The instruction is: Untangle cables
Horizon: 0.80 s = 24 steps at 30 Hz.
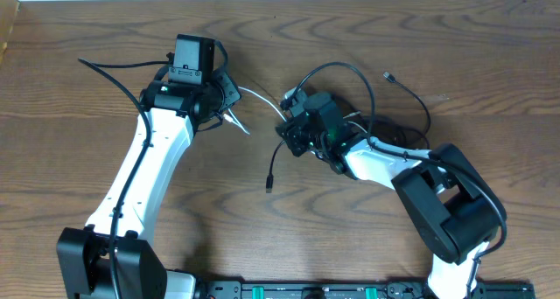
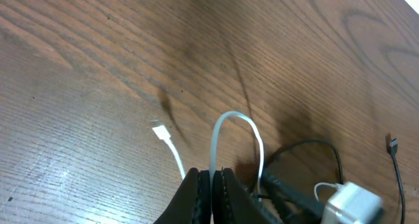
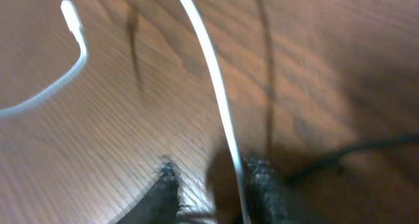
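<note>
Overhead view, item list.

1. Table (image 1: pixel 52 142): brown wood grain, carrying all the items below.
2. White cable (image 1: pixel 261 96): thin cord spanning the gap between the two grippers near the middle of the table. In the left wrist view it rises from the fingers as a small arch, and a free plug end hangs in the air above the wood to the left.
3. Black cables (image 1: pixel 350 66): bunched around the right arm's wrist. One loop arcs over the far side of that wrist. One plug end lies on bare wood further to the right. Another strand trails toward the near edge and ends in a plug, clear of both grippers. Where the strands cross under the arm cannot be made out.
4. Left gripper (image 2: pixel 213 176): fingers pressed together with no gap, pinching the white cable where the arch begins. A black strand and a white block-shaped part sit just to its right.
5. Right gripper (image 3: pixel 215 177): blurred view. The fingers stand partly apart and low over the wood. The white cable runs through the gap, close against one finger (image 3: pixel 264 185) and apart from the other. It is not seen clamped from both sides. A black strand lies on the table beside it.
</note>
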{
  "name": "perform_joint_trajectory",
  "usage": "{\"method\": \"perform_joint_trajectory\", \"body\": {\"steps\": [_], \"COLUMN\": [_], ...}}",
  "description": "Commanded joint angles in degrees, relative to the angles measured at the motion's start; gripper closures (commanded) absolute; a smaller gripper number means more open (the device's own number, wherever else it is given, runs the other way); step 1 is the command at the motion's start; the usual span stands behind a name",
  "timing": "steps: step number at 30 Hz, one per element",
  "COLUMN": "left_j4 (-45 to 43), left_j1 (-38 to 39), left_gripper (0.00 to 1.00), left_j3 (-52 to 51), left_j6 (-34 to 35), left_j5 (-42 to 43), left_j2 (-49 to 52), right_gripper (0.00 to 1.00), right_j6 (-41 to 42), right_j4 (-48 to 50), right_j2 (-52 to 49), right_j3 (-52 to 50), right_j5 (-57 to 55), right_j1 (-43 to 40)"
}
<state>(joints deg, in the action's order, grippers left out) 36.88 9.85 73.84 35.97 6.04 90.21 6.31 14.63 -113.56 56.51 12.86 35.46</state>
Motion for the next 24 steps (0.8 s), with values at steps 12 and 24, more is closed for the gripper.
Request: {"method": "perform_joint_trajectory", "body": {"steps": [12, 24], "left_j4": [4.35, 4.52], "left_j1": [-0.17, -0.13], "left_gripper": [0.92, 0.92], "left_j3": [0.00, -1.53], "left_j6": [-0.76, 2.05], "left_j5": [-0.59, -0.52], "left_j2": [-1.27, -0.57], "right_gripper": [0.99, 0.88], "right_j6": [3.96, 3.89], "right_j4": [-0.72, -14.32], "right_j2": [14.29, 29.35], "right_j3": [1.18, 1.09], "right_j5": [12.81, 14.78], "right_j1": [-6.03, -10.45]}}
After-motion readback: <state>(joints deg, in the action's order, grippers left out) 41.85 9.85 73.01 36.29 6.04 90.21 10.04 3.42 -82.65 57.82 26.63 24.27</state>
